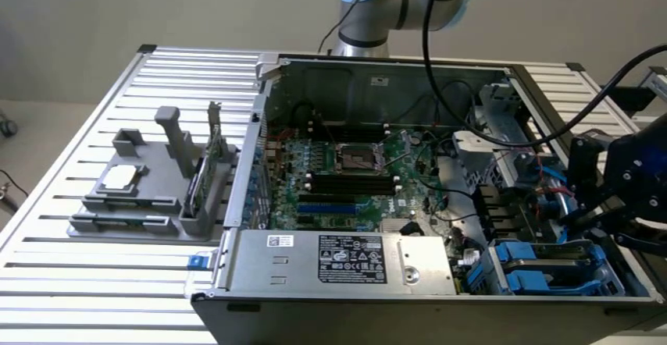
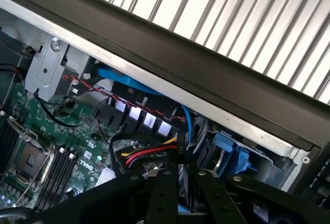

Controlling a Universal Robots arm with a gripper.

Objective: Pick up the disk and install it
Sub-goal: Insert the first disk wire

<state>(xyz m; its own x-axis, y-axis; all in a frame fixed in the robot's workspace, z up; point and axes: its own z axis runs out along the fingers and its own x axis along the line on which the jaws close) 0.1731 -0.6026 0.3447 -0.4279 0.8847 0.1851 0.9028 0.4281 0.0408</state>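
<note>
Pincer [image 2: 183, 171] was seen nearly closed, with its fingers [image 2: 167, 193] clamped on a thin slab with a blue edge: the disk [image 2: 181, 208], viewed edge-on and mostly hidden. It was held low over the blue drive bay [image 1: 521, 271], in the corner of the open computer case [image 1: 365, 80] on the exterior view's right, beside the motherboard [image 1: 354, 173]. Case was laid on the slatted worktop [image 1: 62, 282].
</note>
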